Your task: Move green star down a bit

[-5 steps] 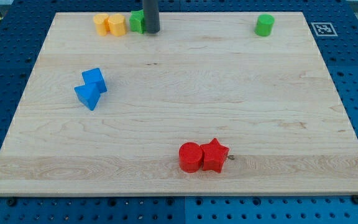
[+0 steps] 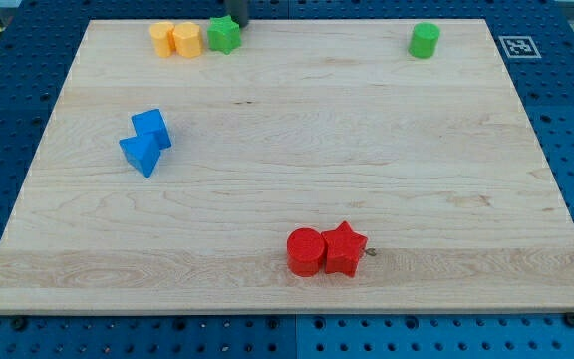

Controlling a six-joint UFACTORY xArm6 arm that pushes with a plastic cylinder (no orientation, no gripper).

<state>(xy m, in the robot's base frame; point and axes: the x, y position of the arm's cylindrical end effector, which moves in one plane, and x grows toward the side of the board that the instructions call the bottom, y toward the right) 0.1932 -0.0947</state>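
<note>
The green star (image 2: 223, 35) lies at the view's top edge of the wooden board (image 2: 297, 160), just right of two yellow blocks (image 2: 175, 39). My tip (image 2: 239, 22) is at the very top of the view, just above and to the right of the green star, close to it; whether they touch cannot be told. Most of the rod is out of the frame.
A green cylinder (image 2: 425, 41) stands at the top right. Two blue blocks (image 2: 145, 142) lie together at the left. A red cylinder (image 2: 305, 251) and a red star (image 2: 344, 248) touch near the bottom middle.
The rod has moved up toward the view's top, from beside the green star's right to behind it. The green star now shows in full and has hardly shifted.
</note>
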